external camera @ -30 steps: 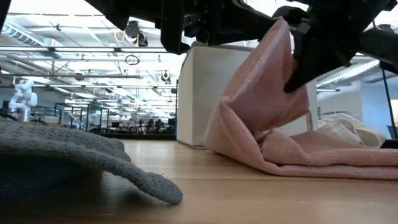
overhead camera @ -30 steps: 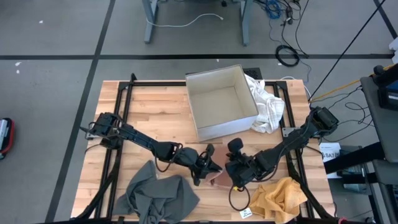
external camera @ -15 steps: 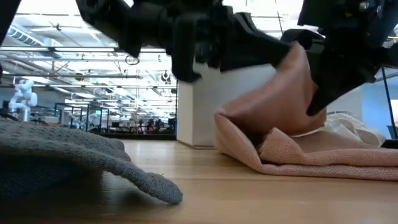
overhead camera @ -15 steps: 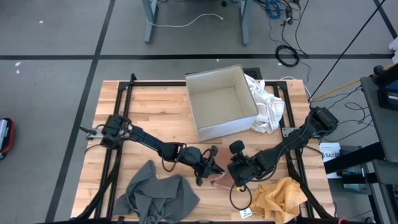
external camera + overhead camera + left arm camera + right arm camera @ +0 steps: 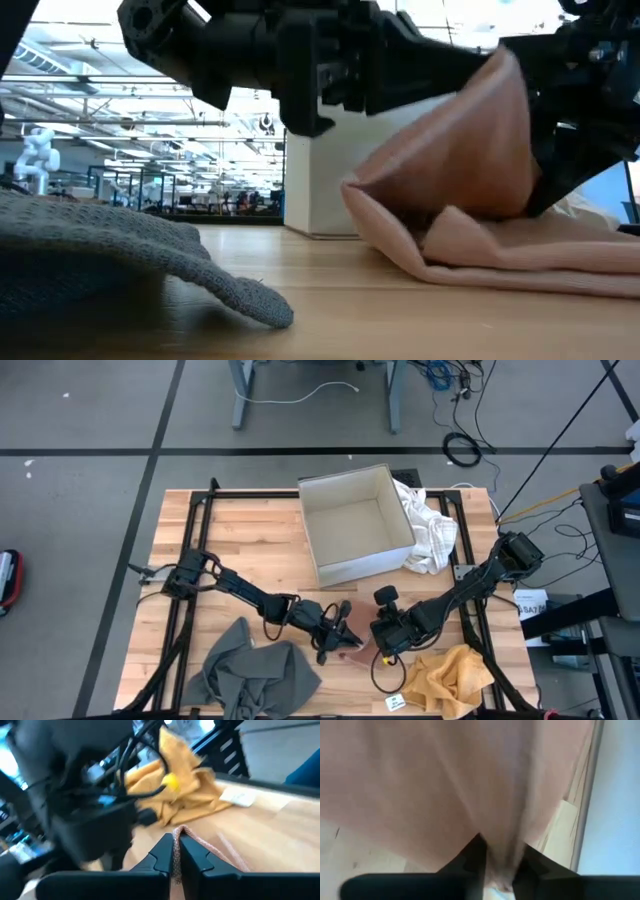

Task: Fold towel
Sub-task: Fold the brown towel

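pink towel (image 5: 470,190) is pinched along its raised edge by the left gripper (image 5: 176,851) and the right gripper (image 5: 501,857), near the table's (image 5: 240,530) front.

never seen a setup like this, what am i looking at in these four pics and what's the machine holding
This is a robot with two dark jointed arms at a wooden slatted table, each ending in a two-finger end effector. One picture looks straight down, one looks level across the tabletop, and two come from cameras on the wrists.

On the table lie an open white cardboard box, a crumpled white cloth beside it, a dark grey knitted towel and a mustard yellow cloth.

Near the front middle, both arms work on a pink knitted towel. The left end effector is shut on its edge. The right end effector has pink fabric between its fingers, though whether it grips or is letting go cannot be told. The level view shows part of the towel lifted, the rest lying on the wood.
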Controlling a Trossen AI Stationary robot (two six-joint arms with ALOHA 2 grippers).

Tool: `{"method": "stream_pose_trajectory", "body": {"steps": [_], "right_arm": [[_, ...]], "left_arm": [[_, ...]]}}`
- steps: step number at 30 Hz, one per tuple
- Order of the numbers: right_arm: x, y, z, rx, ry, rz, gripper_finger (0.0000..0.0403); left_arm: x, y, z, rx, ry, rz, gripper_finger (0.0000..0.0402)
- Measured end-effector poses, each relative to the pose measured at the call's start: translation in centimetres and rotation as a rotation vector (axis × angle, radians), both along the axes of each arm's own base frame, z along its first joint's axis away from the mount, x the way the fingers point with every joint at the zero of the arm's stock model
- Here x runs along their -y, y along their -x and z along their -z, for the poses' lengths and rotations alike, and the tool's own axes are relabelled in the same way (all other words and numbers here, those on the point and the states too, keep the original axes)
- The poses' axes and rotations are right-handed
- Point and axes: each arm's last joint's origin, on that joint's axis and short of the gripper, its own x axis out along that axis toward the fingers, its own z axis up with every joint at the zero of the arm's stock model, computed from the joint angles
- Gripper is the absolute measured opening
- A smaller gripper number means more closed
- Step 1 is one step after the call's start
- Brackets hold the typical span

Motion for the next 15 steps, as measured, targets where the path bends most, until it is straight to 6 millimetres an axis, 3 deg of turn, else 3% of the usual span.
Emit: {"method": "stream_pose_trajectory", "body": {"steps": [7,11,15], "right_arm": [[0.0,0.4,0.0,-0.023,0.006,0.030,0.0127],[-0.2,0.5,0.0,-0.019,-0.002,0.039,0.0140],[-0.2,0.6,0.0,-0.017,-0.008,0.053,0.0141]], "left_arm": [[0.5,-0.6,1.4,0.000,0.001,0.025,0.0064],[0.8,-1.6,1.8,-0.001,0.007,0.018,0.0098],[1.2,-2.5,1.0,0.029,0.026,0.011,0.0127]]}}
